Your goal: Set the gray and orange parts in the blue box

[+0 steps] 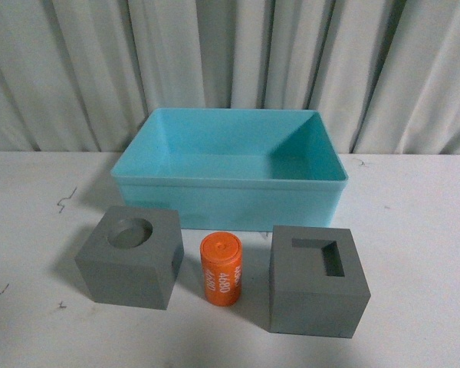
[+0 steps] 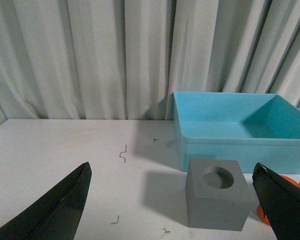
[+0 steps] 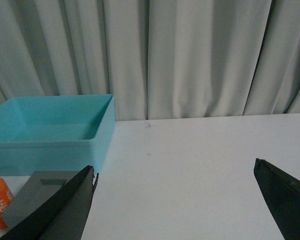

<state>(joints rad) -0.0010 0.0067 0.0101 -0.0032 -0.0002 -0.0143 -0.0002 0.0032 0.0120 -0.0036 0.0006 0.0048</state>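
Front view is showing the round-recess gray cube (image 1: 130, 257), orange cylinder (image 1: 221, 268) and rectangular-recess gray cube (image 1: 318, 280) sitting just before the blue box (image 1: 230, 203). Your left fingers (image 2: 60, 210) and right fingers (image 3: 55, 210) are gaping empty; you are best straddling a cube's flat sides squarely.

round-recess cube (image 1: 130, 264) | upright orange cylinder (image 1: 221, 270) | rectangular-recess cube (image 1: 318, 285) | blue box (image 1: 230, 205) behind

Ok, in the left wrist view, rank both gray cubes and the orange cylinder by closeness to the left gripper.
1. Round-hole gray cube, just ahead of the left gripper.
2. Orange cylinder, beside that cube, partly hidden.
3. Slotted gray cube, past the cylinder, barely showing.
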